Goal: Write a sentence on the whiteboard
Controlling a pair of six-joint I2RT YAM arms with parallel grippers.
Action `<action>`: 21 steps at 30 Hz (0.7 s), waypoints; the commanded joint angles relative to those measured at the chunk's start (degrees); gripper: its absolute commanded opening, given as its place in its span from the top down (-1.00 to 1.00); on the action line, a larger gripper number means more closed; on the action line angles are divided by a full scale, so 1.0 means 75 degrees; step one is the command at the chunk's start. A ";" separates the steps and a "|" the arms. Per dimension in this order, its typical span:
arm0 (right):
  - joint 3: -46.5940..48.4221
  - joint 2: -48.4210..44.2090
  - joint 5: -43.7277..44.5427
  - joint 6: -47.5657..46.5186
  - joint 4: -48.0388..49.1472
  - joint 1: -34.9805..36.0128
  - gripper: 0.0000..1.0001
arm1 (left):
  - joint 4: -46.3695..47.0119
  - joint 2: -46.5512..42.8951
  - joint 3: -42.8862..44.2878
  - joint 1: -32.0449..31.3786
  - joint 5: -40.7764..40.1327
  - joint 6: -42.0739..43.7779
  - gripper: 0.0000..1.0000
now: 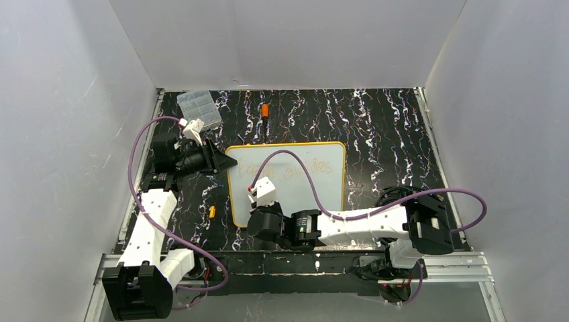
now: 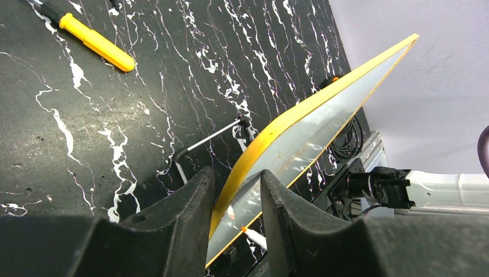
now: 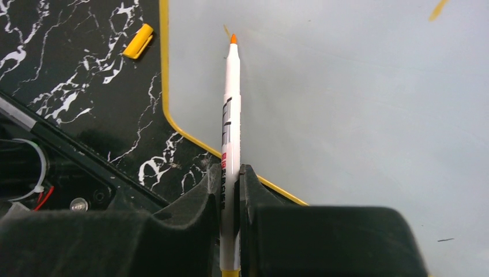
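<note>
The whiteboard [image 1: 315, 194] stands tilted mid-table, with a yellow rim. The sentence [image 1: 295, 168] shows as faint orange words across its upper part. My left gripper [image 1: 227, 163] is at the board's upper left corner. In the left wrist view the gripper [image 2: 236, 179] is closed on the rim of the board [image 2: 323, 109], which runs between its fingers. My right gripper [image 1: 260, 206] is over the board's lower left. It is shut [image 3: 230, 173] on a white marker [image 3: 232, 104], whose orange tip is at the board [image 3: 357, 115] near its left rim.
A clear compartment box [image 1: 199, 109] and an orange-handled tool [image 1: 265, 111] lie at the back. A yellow marker cap [image 1: 212, 212] lies left of the board, and also shows in the right wrist view [image 3: 138, 41]. A wire stand shows beside the board's rim. White walls enclose three sides.
</note>
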 commanded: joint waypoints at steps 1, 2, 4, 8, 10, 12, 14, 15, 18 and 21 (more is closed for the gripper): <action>0.0235 -0.0167 0.0685 -0.0004 -0.0133 0.0043 0.97 | -0.0183 -0.0213 -0.0008 -0.0023 0.0063 0.0102 0.34; 0.0238 -0.0163 0.0705 0.0000 -0.0142 0.0043 0.97 | -0.0183 -0.0217 0.0003 -0.0023 0.0061 0.0107 0.34; 0.0252 -0.0118 0.0727 0.0007 -0.0169 0.0043 0.97 | -0.0183 -0.0219 0.0001 -0.0023 0.0061 0.0106 0.34; 0.0363 -0.0006 0.0821 0.0035 -0.0294 0.0032 0.97 | -0.0195 -0.0230 -0.0008 -0.0023 0.0063 0.0109 0.34; 0.0394 0.0036 0.0825 0.0024 -0.0295 0.0022 0.97 | -0.0195 -0.0243 -0.0009 -0.0023 0.0061 0.0117 0.34; 0.0449 0.0091 0.0777 0.0030 -0.0366 -0.0001 0.97 | -0.0195 -0.0242 -0.0010 -0.0023 0.0062 0.0119 0.34; 0.0482 0.0150 0.0686 0.0056 -0.0468 -0.0004 0.97 | -0.0195 -0.0240 -0.0008 -0.0023 0.0061 0.0120 0.34; 0.0492 0.0171 0.0631 0.0069 -0.0502 -0.0004 0.97 | -0.0195 -0.0245 -0.0008 -0.0023 0.0061 0.0120 0.34; 0.0476 0.0258 0.0425 0.0155 -0.0600 -0.0004 0.97 | -0.0195 -0.0254 -0.0008 -0.0023 0.0061 0.0119 0.34; 0.0418 0.0289 0.0228 0.0261 -0.0659 0.0006 0.97 | -0.0207 -0.0269 -0.0008 -0.0023 0.0058 0.0117 0.34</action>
